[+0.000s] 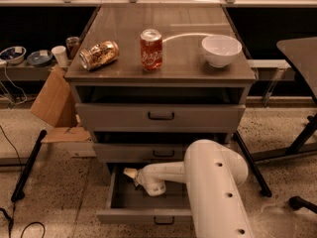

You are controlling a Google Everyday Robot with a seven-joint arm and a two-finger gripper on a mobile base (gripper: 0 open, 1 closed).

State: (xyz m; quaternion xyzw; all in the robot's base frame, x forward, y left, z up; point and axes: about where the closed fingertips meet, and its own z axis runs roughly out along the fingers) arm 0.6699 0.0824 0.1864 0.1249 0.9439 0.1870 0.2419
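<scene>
My white arm [213, 182] reaches from the lower right into the open bottom drawer [143, 214] of a grey cabinet. The gripper [132, 174] is inside the drawer at its back left, just under the middle drawer's front [148, 152]. A pale tip shows at its end, nearest the drawer's back left corner. On the cabinet top [173, 63] stand an upright red soda can [151, 49] and a white bowl [221, 49], with a golden can [99, 55] lying on its side at the left.
A cardboard piece [52, 100] leans against the cabinet's left side. A black pole [28, 165] lies on the floor at left. Cups and bowls [37, 56] sit on a low shelf at far left. A dark table's leg [302, 138] stands at right.
</scene>
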